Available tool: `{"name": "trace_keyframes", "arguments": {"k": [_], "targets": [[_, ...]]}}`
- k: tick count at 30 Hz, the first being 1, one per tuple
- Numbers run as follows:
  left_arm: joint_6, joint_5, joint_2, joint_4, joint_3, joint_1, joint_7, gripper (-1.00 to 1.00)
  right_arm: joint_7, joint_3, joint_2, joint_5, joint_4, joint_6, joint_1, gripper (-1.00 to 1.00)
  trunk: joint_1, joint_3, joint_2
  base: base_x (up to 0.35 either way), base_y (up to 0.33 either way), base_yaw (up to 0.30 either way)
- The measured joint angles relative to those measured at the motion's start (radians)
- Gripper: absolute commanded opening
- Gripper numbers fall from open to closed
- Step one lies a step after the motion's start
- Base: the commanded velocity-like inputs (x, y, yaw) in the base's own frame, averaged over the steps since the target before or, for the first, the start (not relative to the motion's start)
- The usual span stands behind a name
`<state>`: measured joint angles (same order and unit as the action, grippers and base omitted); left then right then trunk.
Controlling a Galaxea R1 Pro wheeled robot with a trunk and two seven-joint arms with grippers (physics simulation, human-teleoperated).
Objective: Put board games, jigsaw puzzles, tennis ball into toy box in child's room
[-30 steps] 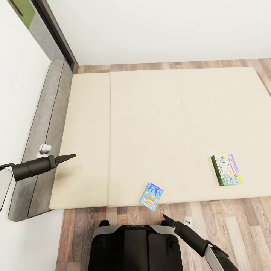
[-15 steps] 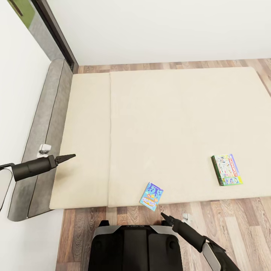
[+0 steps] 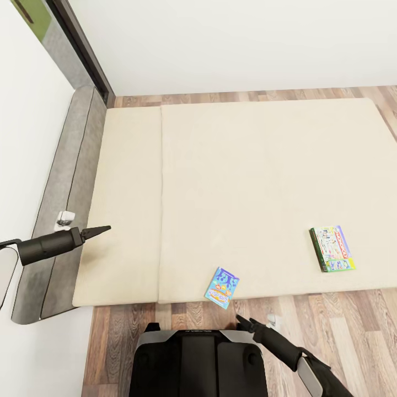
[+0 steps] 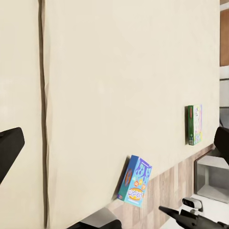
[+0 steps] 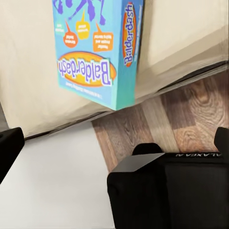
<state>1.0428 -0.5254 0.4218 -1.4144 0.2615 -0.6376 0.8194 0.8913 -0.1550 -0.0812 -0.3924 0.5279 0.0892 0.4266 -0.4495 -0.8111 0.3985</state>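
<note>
— On the bed (image 3: pixel 248 182), what's lying there?

— Two board games. The small blue one (image 3: pixel 222 287) sits at the near edge of the beige mattress, one corner poking out over the wooden floor (image 3: pixel 342 325). The white Monopoly box (image 3: pixel 331 248) lies flat further toward the robot's right, well apart from it.

— And the arms?

— The right gripper (image 3: pixel 240 318) hangs low over the floor, just short of the blue box's overhanging corner and not touching it. Its wrist camera looks straight at the box, "Balderdash" (image 5: pixel 98 47) printed across the face. The fingers show at opposite edges of that picture, so the claw is spread wide.

— The left one?

— The left gripper (image 3: pixel 105 227) is held out over the mattress near the grey headboard (image 3: pixel 66 182), with nothing in it. In its own camera the fingers sit far apart at the picture's edges, so that claw stands apart too.
</note>
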Motion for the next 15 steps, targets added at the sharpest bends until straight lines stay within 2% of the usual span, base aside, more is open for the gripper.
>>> {"name": "trace_keyframes", "arguments": {"k": [6,15], "targets": [[0.0,0.0,-0.001,0.0,-0.001,0.0,0.0,1.0,0.005,0.001,-0.004,-0.001,-0.064,-0.062,0.017,1.0,0.0,0.0,0.0,0.0,0.0,0.0],[0.0,0.0,0.0,0.0,0.0,0.0,0.0,1.0,0.02,0.004,-0.005,-0.001,-0.075,-0.085,0.019,1.0,0.0,0.0,0.0,0.0,0.0,0.0]]}}
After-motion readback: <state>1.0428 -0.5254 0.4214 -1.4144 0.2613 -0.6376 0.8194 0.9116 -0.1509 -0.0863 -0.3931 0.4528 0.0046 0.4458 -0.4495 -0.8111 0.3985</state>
